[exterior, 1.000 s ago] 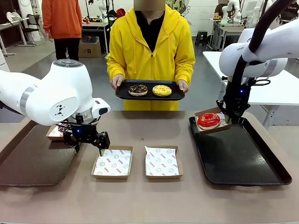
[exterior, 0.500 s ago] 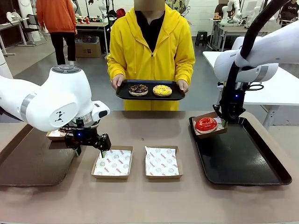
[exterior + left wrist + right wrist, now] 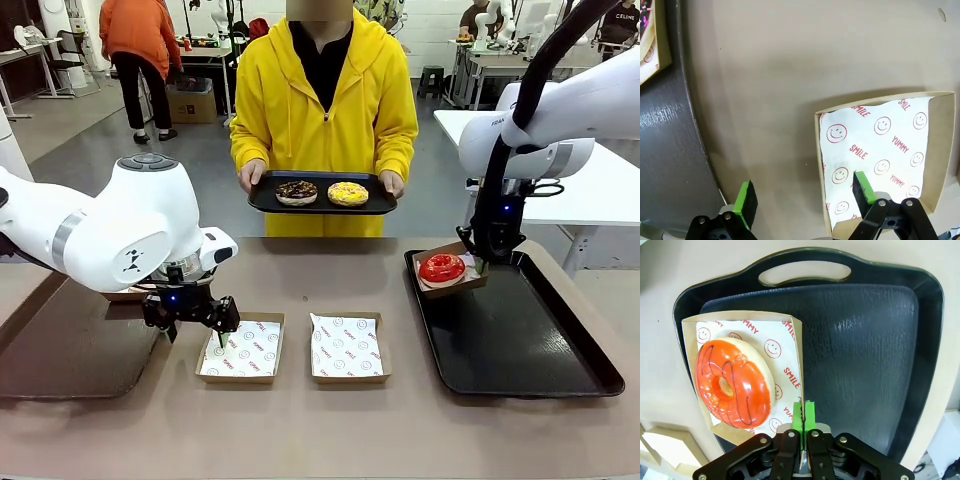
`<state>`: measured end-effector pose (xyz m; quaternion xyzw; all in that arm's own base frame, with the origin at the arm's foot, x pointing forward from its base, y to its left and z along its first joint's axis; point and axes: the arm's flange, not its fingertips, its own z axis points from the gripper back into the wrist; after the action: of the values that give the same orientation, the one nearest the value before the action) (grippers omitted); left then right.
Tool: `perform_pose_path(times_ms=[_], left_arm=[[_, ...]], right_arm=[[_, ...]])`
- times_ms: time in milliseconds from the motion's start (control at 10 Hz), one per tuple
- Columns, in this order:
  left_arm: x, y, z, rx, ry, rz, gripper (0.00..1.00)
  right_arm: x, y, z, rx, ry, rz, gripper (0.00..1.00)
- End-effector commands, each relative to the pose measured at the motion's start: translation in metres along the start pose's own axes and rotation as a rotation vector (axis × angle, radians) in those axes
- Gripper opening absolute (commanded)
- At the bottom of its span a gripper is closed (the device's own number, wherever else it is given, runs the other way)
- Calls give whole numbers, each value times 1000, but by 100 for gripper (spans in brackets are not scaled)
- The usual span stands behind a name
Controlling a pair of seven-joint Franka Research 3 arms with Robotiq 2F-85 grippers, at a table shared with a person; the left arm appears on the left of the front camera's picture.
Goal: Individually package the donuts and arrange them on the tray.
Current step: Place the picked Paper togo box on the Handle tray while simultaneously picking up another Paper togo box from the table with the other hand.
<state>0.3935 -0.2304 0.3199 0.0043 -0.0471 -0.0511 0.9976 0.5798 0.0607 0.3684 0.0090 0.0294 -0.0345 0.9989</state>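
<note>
While right gripper (image 3: 803, 412) clamps one wall of thin brown cardboard box (image 3: 797, 352), glossy red ring donut (image 3: 747, 390) inside, just beside its fingers, over pebbled black plastic tray (image 3: 865, 350); left gripper (image 3: 803, 189) jaws apart

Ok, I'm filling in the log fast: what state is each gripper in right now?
Left gripper: open, holding nothing, above an empty box's edge.
Right gripper: shut on the wall of the red donut's box.
</note>
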Motion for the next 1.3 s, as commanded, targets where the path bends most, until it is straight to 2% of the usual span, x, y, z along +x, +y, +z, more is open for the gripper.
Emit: perform_pose_path(times_ms=[0, 900, 1000, 1100, 1200], left_arm=[[0, -5, -3, -9, -16, 4, 100], [7, -8, -12, -28, 6, 14, 100], [7, -9, -11, -41, 2, 14, 40], [6, -8, -7, -45, -3, 17, 40], [6, -9, -4, -50, -8, 21, 0]], right_arm=[[15, -3, -3, -14, -8, 35, 1], [21, -6, -8, 0, -7, 52, 1], [21, -6, -8, 3, -8, 59, 61], [20, -6, -8, 4, -5, 60, 61], [20, -6, -8, 5, -4, 60, 100]])
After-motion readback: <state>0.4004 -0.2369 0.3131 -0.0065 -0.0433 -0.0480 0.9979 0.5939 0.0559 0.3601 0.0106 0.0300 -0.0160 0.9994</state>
